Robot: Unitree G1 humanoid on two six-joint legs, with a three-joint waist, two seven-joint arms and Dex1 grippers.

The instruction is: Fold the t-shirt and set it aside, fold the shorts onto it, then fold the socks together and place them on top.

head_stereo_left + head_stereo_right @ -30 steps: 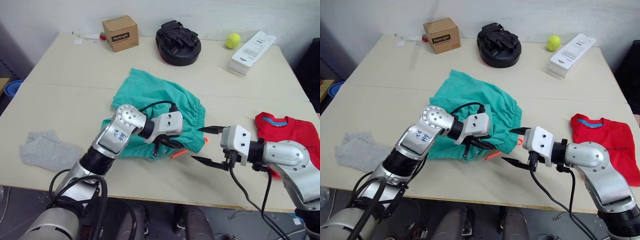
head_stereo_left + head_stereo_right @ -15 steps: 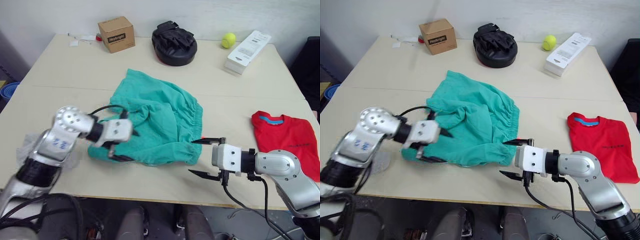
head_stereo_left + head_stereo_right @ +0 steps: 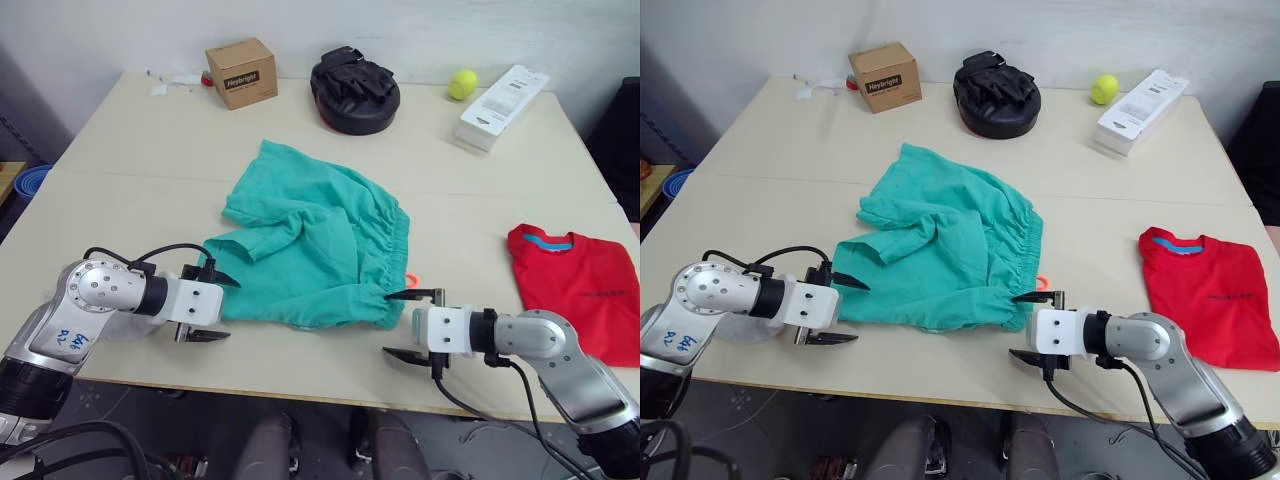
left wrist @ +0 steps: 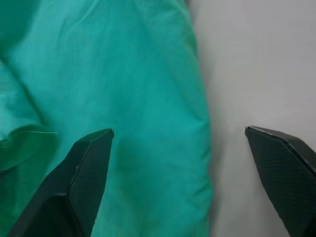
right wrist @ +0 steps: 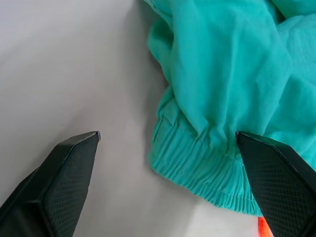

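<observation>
The teal-green shorts [image 3: 310, 250] lie spread and rumpled in the middle of the table, with the gathered waistband [image 5: 197, 163] toward my right and the orange drawstring [image 3: 413, 278] peeking out beside it. My left gripper [image 3: 228, 309] is open at the shorts' near left corner, one finger [image 4: 84, 168] over the fabric and nothing gripped. My right gripper [image 3: 387, 324] is open at the waistband's near corner, straddling its edge. The red t-shirt [image 3: 580, 290] lies folded at the right edge. The socks are hidden behind my left arm.
Along the far edge stand a cardboard box [image 3: 241, 72], a black round pad [image 3: 355, 90], a yellow-green tennis ball [image 3: 463, 83] and a long white box [image 3: 505, 92]. Bare tabletop [image 3: 130, 210] lies left of the shorts and between the shorts and the t-shirt.
My left gripper has opened, let go of the shorts and drawn back left to their near left corner. My right gripper has shifted slightly toward the waistband corner. The shorts lie flatter.
</observation>
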